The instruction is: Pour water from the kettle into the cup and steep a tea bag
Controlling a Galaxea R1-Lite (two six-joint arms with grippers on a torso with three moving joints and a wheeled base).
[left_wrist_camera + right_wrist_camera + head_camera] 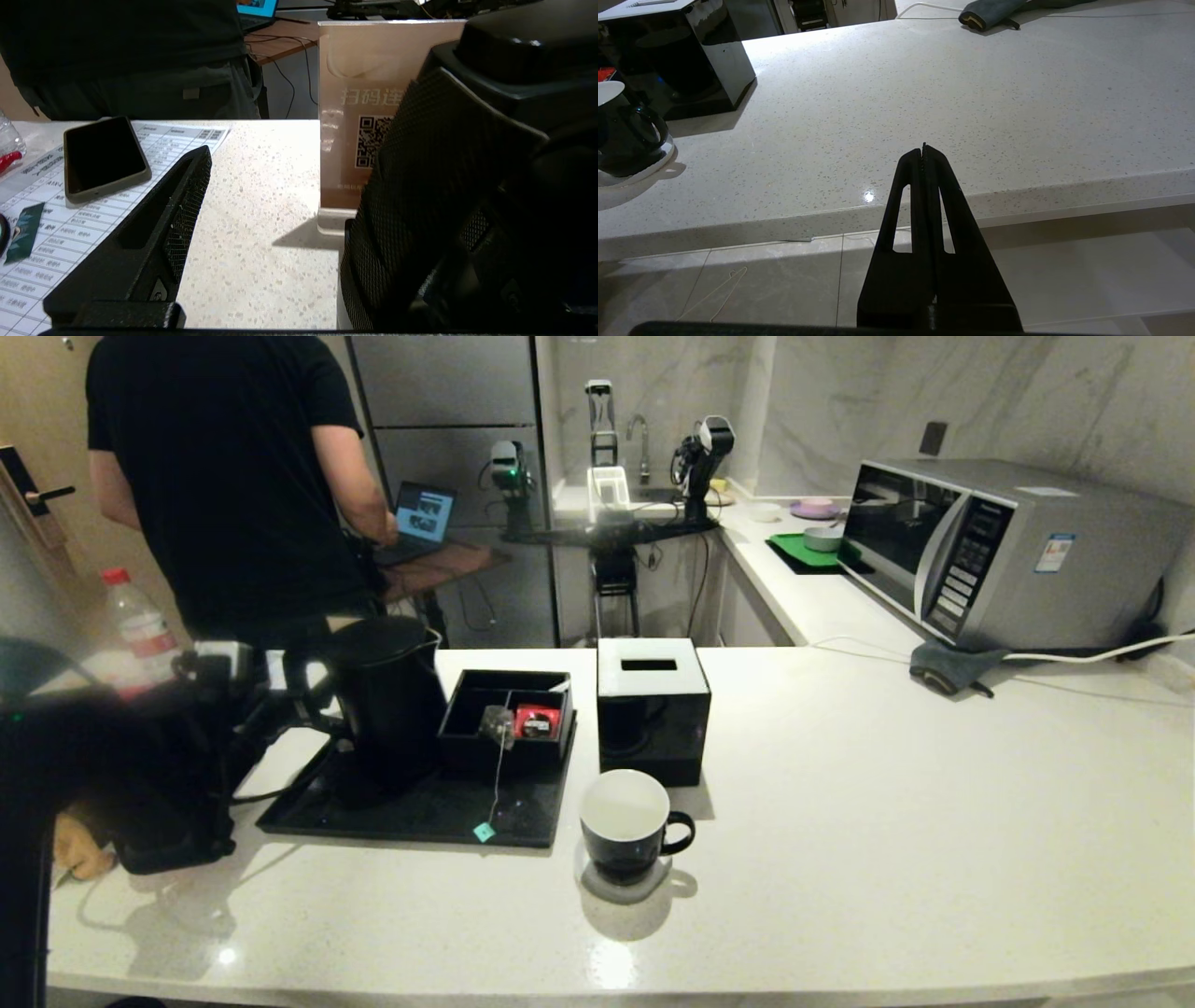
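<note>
The tall black kettle (385,695) stands on a black tray (420,817) at the counter's left. My left gripper (297,689) (308,121) is open right beside the kettle's left side; bare counter and a QR sign show between its fingers (180,210). The kettle's dark body (523,56) looms behind the other finger. The black cup (624,823) (623,135), white inside, rests on a coaster to the right of the tray. The tea bag (498,722) lies on a small black box, its string trailing to a teal tag (484,832). My right gripper (924,148) is shut, empty, off the counter's front edge. No water shows.
A black cube box (652,709) (677,56) stands behind the cup, and a red packet (537,721) lies next to the tea bag. A QR sign (373,116), phone (103,158) and papers sit left of the kettle. A person (233,476), bottle (140,625), microwave (990,551) and cloth (990,11) ring the counter.
</note>
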